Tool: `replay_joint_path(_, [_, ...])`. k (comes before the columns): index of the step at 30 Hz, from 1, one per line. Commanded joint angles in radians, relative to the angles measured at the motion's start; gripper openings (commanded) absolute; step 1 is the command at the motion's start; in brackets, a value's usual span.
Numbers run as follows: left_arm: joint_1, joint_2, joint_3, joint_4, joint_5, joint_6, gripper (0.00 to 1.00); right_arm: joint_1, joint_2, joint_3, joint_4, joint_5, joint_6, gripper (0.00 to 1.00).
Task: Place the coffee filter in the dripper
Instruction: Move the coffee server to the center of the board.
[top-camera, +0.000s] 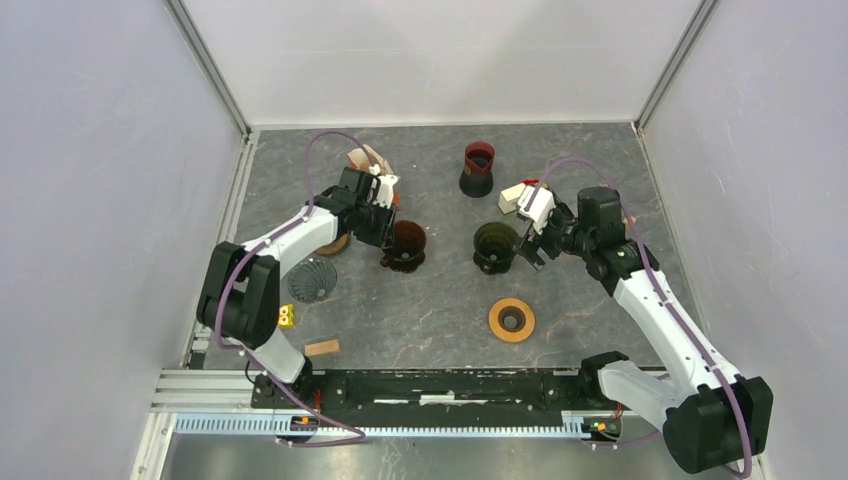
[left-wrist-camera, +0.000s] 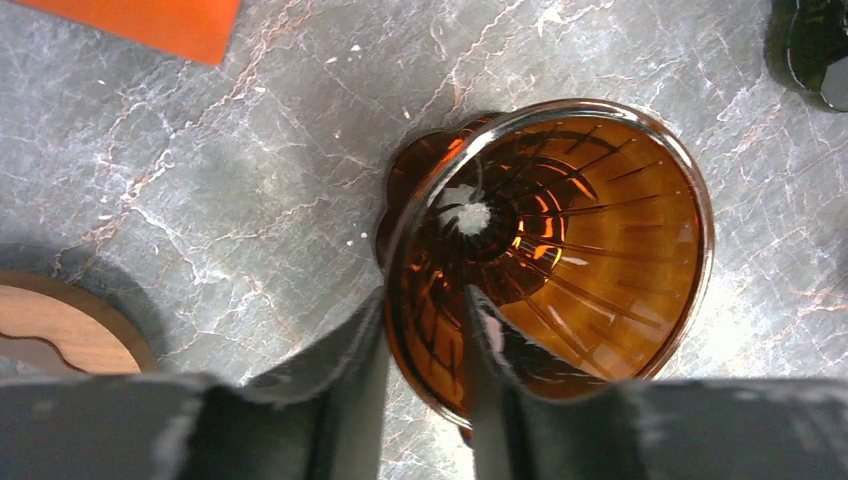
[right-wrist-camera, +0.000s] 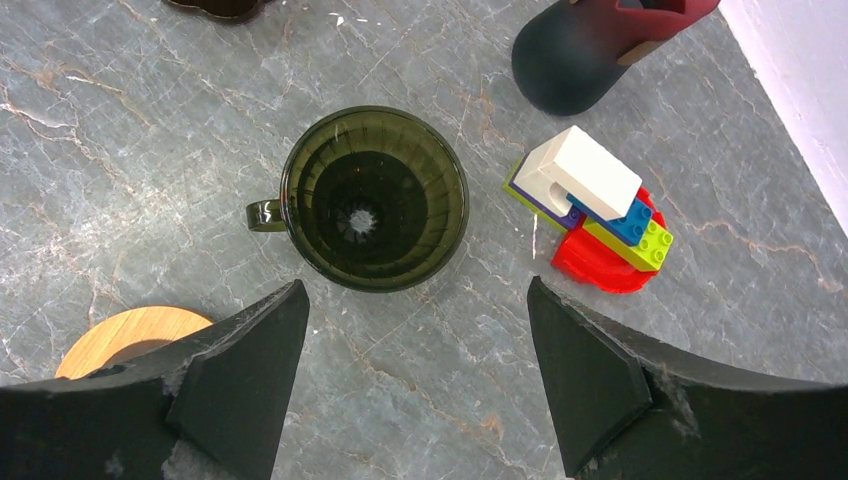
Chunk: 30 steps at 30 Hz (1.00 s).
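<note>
An amber ribbed dripper (left-wrist-camera: 600, 230) stands on the grey stone table, left of centre (top-camera: 405, 245). My left gripper (left-wrist-camera: 425, 300) straddles its near rim, one finger outside the wall and one inside the cone. The jaws are partly closed, with a gap still showing beside the wall. A tan and white paper piece, seemingly the coffee filter (top-camera: 366, 158), stands behind the left wrist. My right gripper (right-wrist-camera: 418, 285) hangs wide open and holds nothing, just short of a dark green dripper (right-wrist-camera: 375, 197) with a small handle (top-camera: 495, 246).
A grey ribbed cone (top-camera: 313, 280) and a wooden ring (left-wrist-camera: 60, 325) lie at the left. A wooden ring (top-camera: 511, 320) sits front centre, a dark red cup (top-camera: 479, 168) at the back. Toy bricks (right-wrist-camera: 590, 205) lie right of the green dripper. A wooden block (top-camera: 322, 348) lies at the front left.
</note>
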Motion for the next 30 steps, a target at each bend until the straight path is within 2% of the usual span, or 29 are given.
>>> replay_joint_path(1, [-0.020, -0.014, 0.022, 0.030, 0.038, -0.039, 0.33, -0.012, -0.028, -0.016, 0.042, -0.015, 0.016, 0.87])
replay_joint_path(7, [-0.061, -0.077, -0.005, 0.003, 0.094, -0.022, 0.13, -0.019, -0.032, -0.030, 0.053, -0.018, 0.019, 0.88])
replay_joint_path(11, [-0.101, -0.116, -0.030, -0.019, 0.119, -0.005, 0.05, -0.020, -0.036, -0.050, 0.050, -0.024, 0.004, 0.89])
replay_joint_path(18, [-0.146, -0.118, -0.011, -0.130, 0.195, -0.001, 0.02, -0.018, -0.028, -0.045, -0.100, -0.062, -0.101, 0.89])
replay_joint_path(23, [-0.164, -0.100, -0.012, -0.139, 0.228, -0.027, 0.02, -0.018, -0.023, -0.045, -0.223, -0.070, -0.189, 0.89])
replay_joint_path(27, [-0.171, -0.076, -0.007, -0.118, 0.227, -0.043, 0.06, -0.002, -0.010, -0.071, -0.300, -0.081, -0.244, 0.89])
replay_joint_path(30, [-0.172, -0.053, 0.006, -0.109, 0.216, -0.050, 0.09, 0.029, 0.002, -0.106, -0.296, -0.055, -0.243, 0.90])
